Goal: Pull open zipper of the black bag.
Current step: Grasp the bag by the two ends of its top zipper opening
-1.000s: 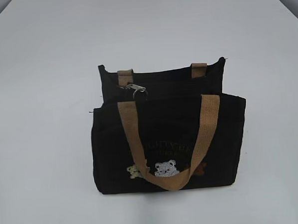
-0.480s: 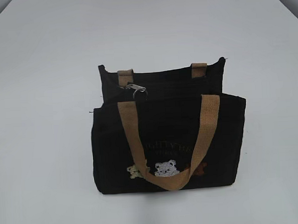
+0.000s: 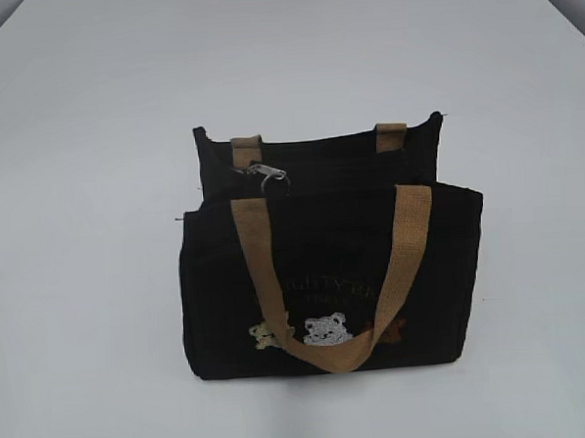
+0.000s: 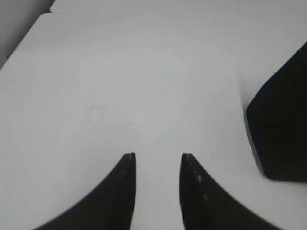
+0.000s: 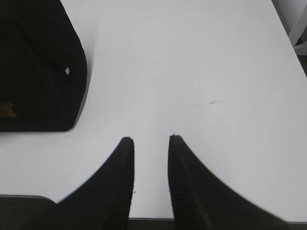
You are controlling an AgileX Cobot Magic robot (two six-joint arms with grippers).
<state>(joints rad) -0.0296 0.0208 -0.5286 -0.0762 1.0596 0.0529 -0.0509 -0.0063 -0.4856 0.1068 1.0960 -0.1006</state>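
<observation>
The black bag (image 3: pixel 329 266) stands upright in the middle of the white worktop (image 3: pixel 82 142), its tan handle (image 3: pixel 330 276) hanging down the front. The zipper (image 3: pixel 267 173) pull lies at the left end of the bag's top. The left hand (image 4: pixel 157 155) and the right hand (image 5: pixel 149 139) hover over bare worktop beside the bag, each with a narrow gap between its fingers and holding nothing.

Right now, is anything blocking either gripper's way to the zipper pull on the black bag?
Nothing visible does. The zipper pull lies exposed on top of the black bag, beside the far tan handle. Both grippers, left and right, hover open over bare table.
</observation>
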